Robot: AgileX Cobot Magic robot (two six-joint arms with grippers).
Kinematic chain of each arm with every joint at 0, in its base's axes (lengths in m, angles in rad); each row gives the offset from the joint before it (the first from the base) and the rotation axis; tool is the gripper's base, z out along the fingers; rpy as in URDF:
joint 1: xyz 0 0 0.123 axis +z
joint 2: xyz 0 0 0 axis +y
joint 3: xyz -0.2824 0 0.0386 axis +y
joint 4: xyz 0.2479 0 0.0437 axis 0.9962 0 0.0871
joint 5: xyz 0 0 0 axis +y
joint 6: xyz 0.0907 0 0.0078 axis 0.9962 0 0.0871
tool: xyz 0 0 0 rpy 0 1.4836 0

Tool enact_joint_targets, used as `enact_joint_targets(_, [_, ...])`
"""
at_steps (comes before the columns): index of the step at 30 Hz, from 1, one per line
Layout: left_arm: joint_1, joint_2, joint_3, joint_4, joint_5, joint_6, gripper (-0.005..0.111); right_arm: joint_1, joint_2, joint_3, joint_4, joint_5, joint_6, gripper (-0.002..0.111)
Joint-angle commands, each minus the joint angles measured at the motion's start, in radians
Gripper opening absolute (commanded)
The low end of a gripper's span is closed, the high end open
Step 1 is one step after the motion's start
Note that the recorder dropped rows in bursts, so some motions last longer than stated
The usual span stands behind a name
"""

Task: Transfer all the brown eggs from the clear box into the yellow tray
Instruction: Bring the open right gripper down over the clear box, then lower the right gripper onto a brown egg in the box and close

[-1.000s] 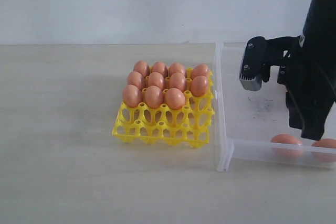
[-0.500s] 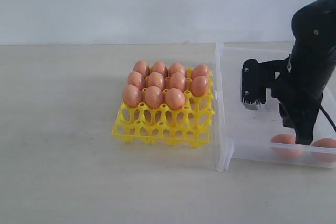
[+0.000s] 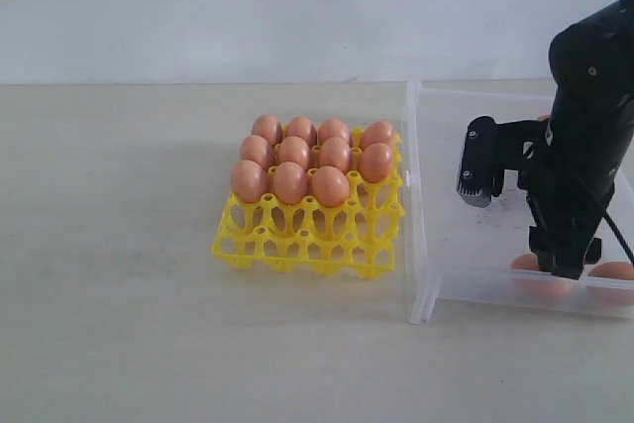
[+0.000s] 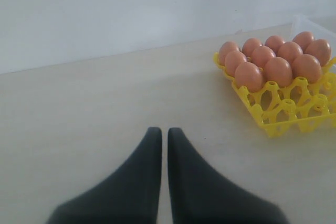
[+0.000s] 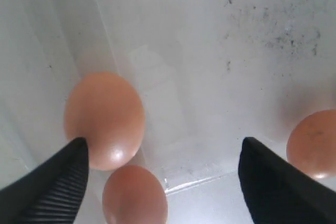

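Note:
The yellow tray (image 3: 307, 240) holds several brown eggs (image 3: 290, 181) in its back rows, and it also shows in the left wrist view as tray (image 4: 286, 114) and eggs (image 4: 262, 69). To its right stands the clear box (image 3: 424, 284). Two brown eggs (image 3: 537, 266) (image 3: 616, 272) lie at its front wall. My right gripper (image 3: 567, 263) hangs low in the box between them. In the right wrist view this gripper (image 5: 164, 142) is open with brown ovals partly between the fingers. One egg (image 5: 105, 119) lies just beyond one fingertip, another egg (image 5: 312, 142) outside the other. My left gripper (image 4: 164, 129) is shut over bare table.
A brown oval (image 5: 135, 195) shows below the near egg; whether it is an egg or a reflection in the wall, I cannot tell. Dark smudges (image 5: 283, 30) mark the box floor. The tray's front cups (image 3: 297, 250) hold nothing. The pale table (image 3: 119, 245) stretches left of the tray.
My right arm has come down inside the clear box toward the eggs at its front wall, and its jaws have opened. Tray, eggs and left gripper have not moved.

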Motion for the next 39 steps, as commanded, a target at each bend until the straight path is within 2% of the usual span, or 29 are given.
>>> enact_joint_targets(1, [0.004, -0.004, 0.004, 0.002, -0.008, 0.005, 0.004, -0.008, -0.001, 0.005, 0.017, -0.011, 0.032, 0.06])
enact_joint_targets(7, [0.004, -0.004, 0.004, 0.002, -0.008, 0.005, 0.004, -0.008, -0.001, 0.005, 0.158, 0.019, -0.048, 0.058])
enact_joint_targets(18, [0.004, -0.004, 0.004, 0.002, -0.008, 0.005, 0.004, -0.008, 0.003, 0.005, 0.188, 0.071, -0.048, 0.058])
enact_joint_targets(31, [0.004, -0.004, 0.004, 0.002, -0.008, 0.005, 0.004, -0.008, 0.131, 0.005, 0.161, 0.076, -0.034, 0.058])
enact_joint_targets(35, [0.004, -0.004, 0.004, 0.002, -0.008, 0.005, 0.004, -0.008, 0.133, 0.005, 0.028, 0.112, 0.075, 0.058])
enact_joint_targets(39, [0.004, -0.004, 0.004, 0.002, -0.008, 0.005, 0.004, -0.008, 0.133, 0.005, -0.016, 0.103, 0.209, 0.058])
